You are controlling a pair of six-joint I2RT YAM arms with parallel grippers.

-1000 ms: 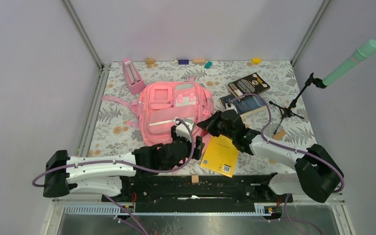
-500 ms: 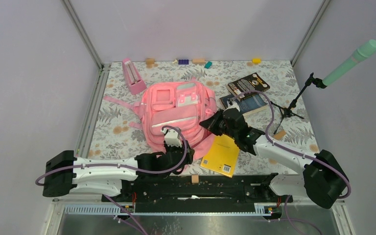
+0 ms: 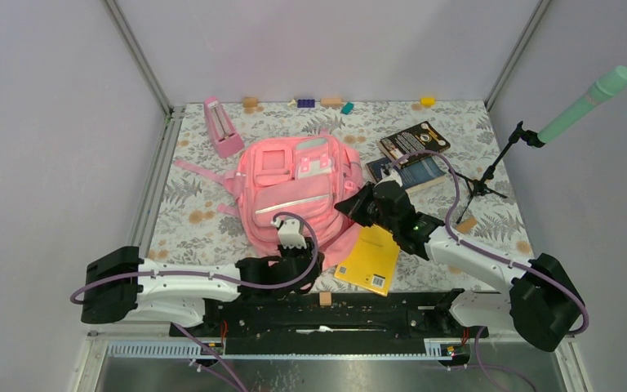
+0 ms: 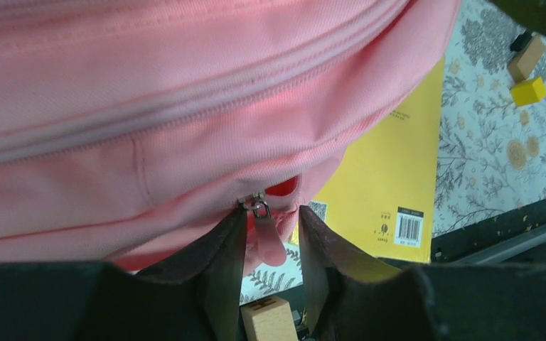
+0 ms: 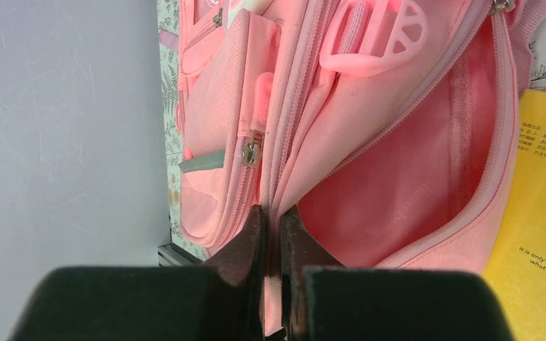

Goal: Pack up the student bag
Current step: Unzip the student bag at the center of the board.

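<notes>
The pink student bag [image 3: 294,192] lies flat mid-table, its main zip partly open on the right side. My left gripper [image 3: 298,260] is at the bag's near edge. In the left wrist view its jaws [image 4: 271,212] stand narrowly open around the pink zipper pull [image 4: 270,245]; the left finger touches the pull and a gap remains on the right. My right gripper [image 3: 351,206] is at the bag's right side, shut [image 5: 274,211] on the fabric edge beside the open zip, with the pink lining [image 5: 412,170] showing. A yellow book [image 3: 369,257] lies partly under the bag's near right corner.
Two dark books [image 3: 412,155] lie at the back right. A tripod stand [image 3: 486,175] with a mint microphone [image 3: 588,102] is at the right edge. A pink metronome [image 3: 222,126] and small blocks [image 3: 306,103] sit along the back. A wooden block [image 3: 325,300] rests on the near rail.
My left arm has drawn back and lowered to the bag's near edge, and its jaws have narrowed around the zipper pull. The right gripper stays shut on the bag edge.
</notes>
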